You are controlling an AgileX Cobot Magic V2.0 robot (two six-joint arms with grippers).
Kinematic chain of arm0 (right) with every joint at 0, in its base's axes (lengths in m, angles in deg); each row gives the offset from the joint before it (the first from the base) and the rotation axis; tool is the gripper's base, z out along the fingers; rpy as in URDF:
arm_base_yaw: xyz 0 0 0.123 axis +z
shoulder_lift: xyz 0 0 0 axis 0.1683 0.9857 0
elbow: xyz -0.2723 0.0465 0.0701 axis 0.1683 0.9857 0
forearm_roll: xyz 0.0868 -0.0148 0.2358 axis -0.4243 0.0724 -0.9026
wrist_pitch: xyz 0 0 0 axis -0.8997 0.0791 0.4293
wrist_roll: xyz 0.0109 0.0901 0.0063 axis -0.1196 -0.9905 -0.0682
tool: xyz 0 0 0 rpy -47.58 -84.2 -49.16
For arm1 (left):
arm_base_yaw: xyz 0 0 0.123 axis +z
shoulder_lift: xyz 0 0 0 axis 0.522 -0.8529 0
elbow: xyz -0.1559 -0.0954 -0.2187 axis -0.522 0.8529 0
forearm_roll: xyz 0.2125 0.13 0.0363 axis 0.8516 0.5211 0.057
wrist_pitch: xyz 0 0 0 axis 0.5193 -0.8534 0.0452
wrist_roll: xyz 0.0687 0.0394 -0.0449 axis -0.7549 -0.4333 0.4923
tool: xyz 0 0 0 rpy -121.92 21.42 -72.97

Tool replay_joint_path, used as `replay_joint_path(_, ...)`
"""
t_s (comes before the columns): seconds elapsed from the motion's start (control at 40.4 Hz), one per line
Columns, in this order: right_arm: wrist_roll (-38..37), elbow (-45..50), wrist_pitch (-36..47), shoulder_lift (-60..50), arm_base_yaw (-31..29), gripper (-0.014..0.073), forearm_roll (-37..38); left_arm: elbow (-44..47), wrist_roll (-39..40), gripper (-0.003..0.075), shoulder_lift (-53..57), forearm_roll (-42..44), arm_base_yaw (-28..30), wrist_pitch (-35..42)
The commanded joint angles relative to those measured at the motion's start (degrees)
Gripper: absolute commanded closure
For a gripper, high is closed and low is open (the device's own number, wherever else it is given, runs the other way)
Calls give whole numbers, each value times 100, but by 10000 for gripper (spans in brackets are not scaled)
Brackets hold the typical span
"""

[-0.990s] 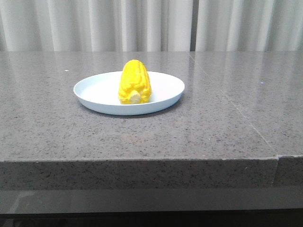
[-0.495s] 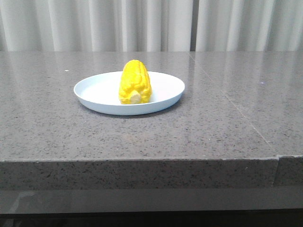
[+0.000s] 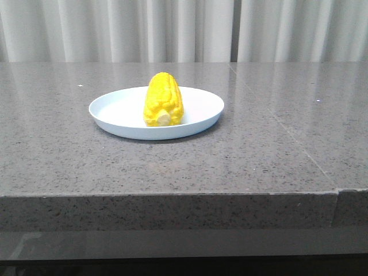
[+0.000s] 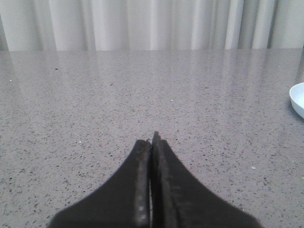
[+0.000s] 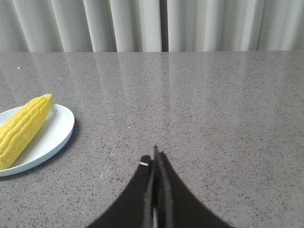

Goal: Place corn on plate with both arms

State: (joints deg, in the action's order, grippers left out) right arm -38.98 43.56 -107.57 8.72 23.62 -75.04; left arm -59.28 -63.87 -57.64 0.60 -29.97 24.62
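Note:
The yellow corn (image 3: 163, 99) lies in the middle of the pale blue-white plate (image 3: 115, 106) on the grey stone table, its pale stub end toward me. The corn (image 5: 23, 128) and plate (image 5: 54, 135) also show in the right wrist view. An edge of the plate (image 4: 298, 97) shows in the left wrist view. My left gripper (image 4: 152, 140) is shut and empty, over bare table to the left of the plate. My right gripper (image 5: 154, 156) is shut and empty, over bare table to the right of the plate. Neither gripper shows in the front view.
The grey speckled table (image 3: 276, 155) has its front edge near the bottom of the front view and a seam (image 3: 287, 132) running back on the right. White curtains (image 3: 184, 29) hang behind the table.

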Motion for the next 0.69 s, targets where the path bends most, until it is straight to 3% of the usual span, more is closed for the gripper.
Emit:
replay_joint_path(0.0,47,-137,467,54,-30,662,128,11,54,741,114,-6,13,488)
replay_joint_path(0.52,61,-28,572,39,-30,662,239,11,54,741,114,-6,13,488)
replay_joint_path(0.668,921,516,1167,-188,-282,662,-194,11,54,741,104,-6,13,488)
